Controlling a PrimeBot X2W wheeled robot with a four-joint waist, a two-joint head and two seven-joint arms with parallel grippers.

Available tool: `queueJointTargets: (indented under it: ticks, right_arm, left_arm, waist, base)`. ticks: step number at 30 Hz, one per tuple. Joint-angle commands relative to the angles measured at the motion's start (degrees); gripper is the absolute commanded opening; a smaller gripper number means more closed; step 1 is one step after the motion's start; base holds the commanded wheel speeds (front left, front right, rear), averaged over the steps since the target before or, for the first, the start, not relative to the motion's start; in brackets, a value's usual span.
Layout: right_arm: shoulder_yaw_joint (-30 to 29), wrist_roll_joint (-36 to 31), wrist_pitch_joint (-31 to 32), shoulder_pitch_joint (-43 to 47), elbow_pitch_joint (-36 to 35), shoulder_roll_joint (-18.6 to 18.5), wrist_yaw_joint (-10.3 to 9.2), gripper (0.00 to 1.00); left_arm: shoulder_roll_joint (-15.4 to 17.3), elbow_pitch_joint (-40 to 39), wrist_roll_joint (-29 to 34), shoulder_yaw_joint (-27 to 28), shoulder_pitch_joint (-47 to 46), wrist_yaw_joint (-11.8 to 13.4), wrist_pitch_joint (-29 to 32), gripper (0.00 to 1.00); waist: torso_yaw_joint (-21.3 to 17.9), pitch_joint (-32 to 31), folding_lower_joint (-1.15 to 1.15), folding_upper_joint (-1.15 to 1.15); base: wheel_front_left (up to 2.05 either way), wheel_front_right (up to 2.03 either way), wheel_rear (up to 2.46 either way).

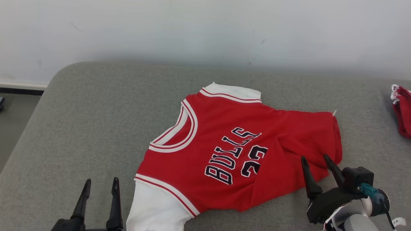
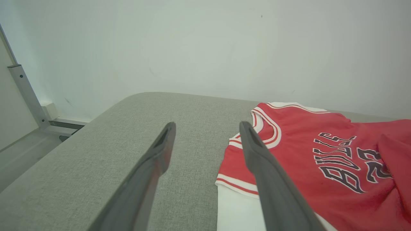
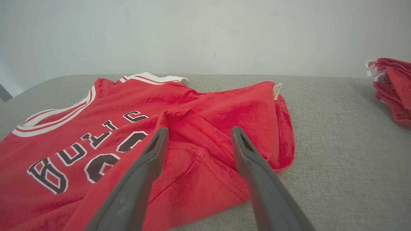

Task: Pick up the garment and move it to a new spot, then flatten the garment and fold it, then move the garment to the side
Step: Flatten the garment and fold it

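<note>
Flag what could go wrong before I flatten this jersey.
The hem flap of the red-and-white basketball jersey lies doubled under the open right tool; pinching there may grab both layers.
The open left tool hovers over grey fabric cushion beside the white sleeve and might close on nothing.
A crumpled red cloth pile sits rightward; dragging that way could tangle them.

Head cam: high, looking forward and down, whole red Bulls jersey (image 1: 237,150) in frame on the grey cushion (image 1: 90,122). Left wrist cam: low and close, just off the jersey's collar end, facing the white wall (image 2: 205,41). Right wrist cam: low, very close over the jersey's hem end. All three share the jersey's lettering.
</note>
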Motion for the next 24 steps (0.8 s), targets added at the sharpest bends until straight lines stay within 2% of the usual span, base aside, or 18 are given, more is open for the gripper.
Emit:
queueJointTargets:
  ticks: [1, 11, 12, 14, 20, 24]
  right_arm:
    - [0.2, 0.06, -0.36, -1.22, 1.41, -0.4, -0.15, 1.0]
    - [0.79, 0.27, -1.66, -7.32, 16.04, -1.62, -0.15, 1.0]
    - [0.93, 0.37, -1.98, -7.84, 17.05, -1.54, -0.15, 0.49]
    - [1.42, 0.49, -2.54, -8.63, 18.89, -1.36, -0.15, 0.0]
    - [1.58, 1.13, -4.89, -8.99, 20.38, -1.19, -0.15, 0.0]
    - [0.63, 1.5, -5.75, -6.32, 17.07, -1.15, -0.15, 0.0]
  left_arm:
    - [-0.14, 0.15, -0.06, -0.17, -0.96, -0.29, -0.17, 1.0]
    - [-0.2, 0.87, -0.87, -0.95, -2.22, -0.28, -0.17, 1.0]
    - [-0.19, 0.85, -0.94, -1.02, -2.31, -0.29, -0.17, 1.0]
    - [-0.2, 0.85, -1.04, -1.04, -2.32, -0.31, -0.17, 1.0]
    - [-0.21, 1.09, -0.93, -0.77, -1.62, -0.33, -0.17, 1.0]
    - [-0.2, 1.41, -1.14, -0.88, -0.66, -0.34, -0.17, 1.0]
  waist:
    - [1.71, 1.18, 0.0, 0.0]
    - [5.28, 3.15, 0.0, 0.0]
    - [5.43, 3.26, 0.0, 0.0]
    - [5.57, 3.36, 0.0, 0.0]
    - [4.93, 2.55, 0.0, 0.0]
    - [3.44, 1.3, 0.0, 0.0]
  base:
    - [0.0, 0.0, 0.0]
    - [0.0, 0.0, 0.0]
    - [0.0, 0.0, 0.0]
    - [0.0, 0.0, 0.0]
    - [0.0, 0.0, 0.0]
    - [0.0, 0.0, 0.0]
